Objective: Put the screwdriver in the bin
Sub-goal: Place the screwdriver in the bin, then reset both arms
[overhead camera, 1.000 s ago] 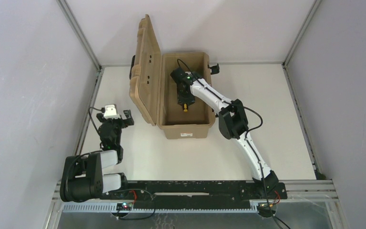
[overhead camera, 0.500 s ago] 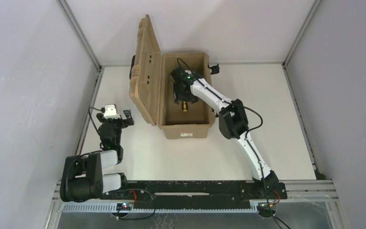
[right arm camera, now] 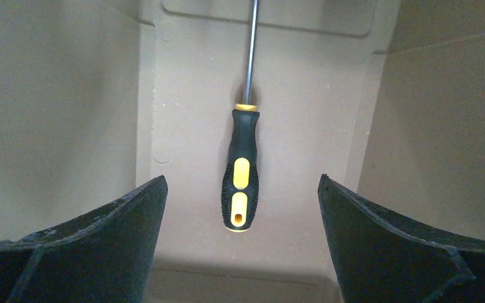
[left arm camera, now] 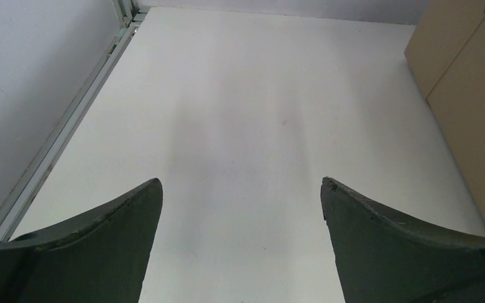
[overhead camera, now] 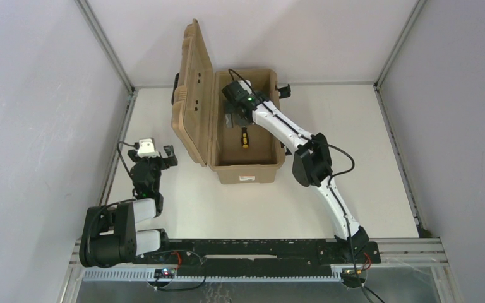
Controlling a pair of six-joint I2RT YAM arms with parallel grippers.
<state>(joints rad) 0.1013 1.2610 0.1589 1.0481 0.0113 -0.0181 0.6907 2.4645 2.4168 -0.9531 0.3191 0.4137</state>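
In bin point(overhead camera: 247, 172), screwdriver point(right arm camera: 242, 169) lies flat, shaft at 12 o'clock in right wrist view. Above it right gripper point(right arm camera: 241, 181) spread, empty. At bin's 8 o'clock, left gripper point(left arm camera: 241, 183) spread.

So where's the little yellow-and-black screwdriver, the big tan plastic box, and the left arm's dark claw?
Yellow-and-black screwdriver point(right arm camera: 240, 183): right wrist view, on its handle.
Tan plastic box point(overhead camera: 227, 173): top view, on its near wall.
Left gripper point(left arm camera: 240, 183): left wrist view, midway between its open fingertips.
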